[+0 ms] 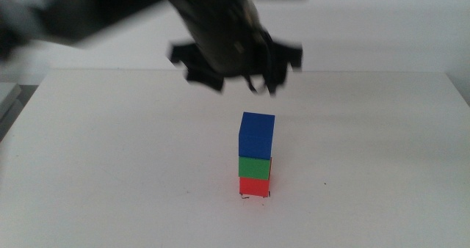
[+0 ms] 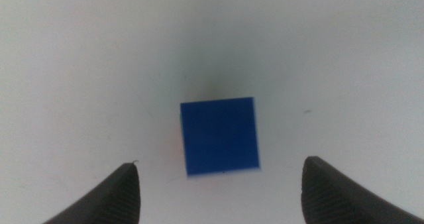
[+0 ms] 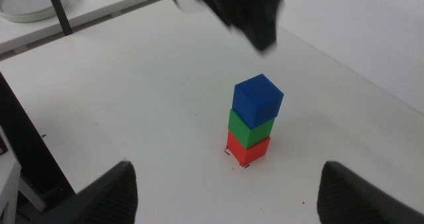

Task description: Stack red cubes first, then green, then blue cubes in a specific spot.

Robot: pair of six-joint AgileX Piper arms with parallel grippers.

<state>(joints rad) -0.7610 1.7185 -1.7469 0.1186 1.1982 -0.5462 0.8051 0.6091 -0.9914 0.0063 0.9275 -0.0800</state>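
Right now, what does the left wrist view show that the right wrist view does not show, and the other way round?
Only the left wrist view looks straight down on the top face of the small matte dark blue cube, seen between the open left hand; it hides the cubes below. Of the two, only the right wrist view shows the small matte green cube and the small matte red cube under it, the black corner marks at the base, and its own open right hand, waiting aside. Both show the blue cube and the white table.
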